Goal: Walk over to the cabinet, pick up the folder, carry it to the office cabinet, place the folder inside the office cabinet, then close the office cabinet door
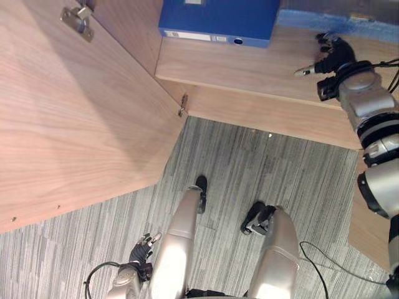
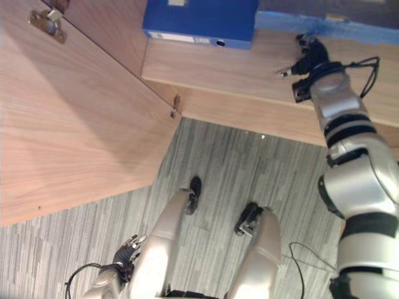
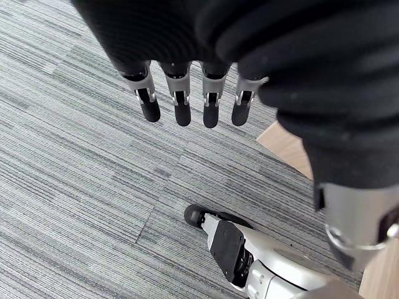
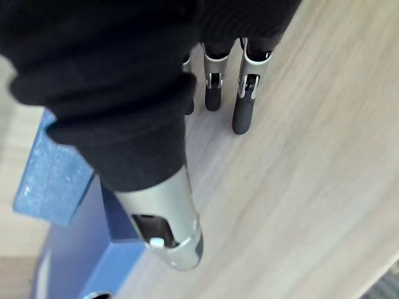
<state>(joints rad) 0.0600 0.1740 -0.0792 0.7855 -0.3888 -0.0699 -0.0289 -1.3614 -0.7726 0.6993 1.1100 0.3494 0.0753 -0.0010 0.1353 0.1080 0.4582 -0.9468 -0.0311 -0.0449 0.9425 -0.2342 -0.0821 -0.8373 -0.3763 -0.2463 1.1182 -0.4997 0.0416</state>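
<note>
Your right hand hovers beside the blue folder on the shelf, fingers straight, holding nothing; your left hand, well apart, hangs fingers straight.

A blue folder is seen lying flat on a light wooden shelf, towards its back. A blue strip is seen along the rear. Grey striped carpet is laid below.
</note>
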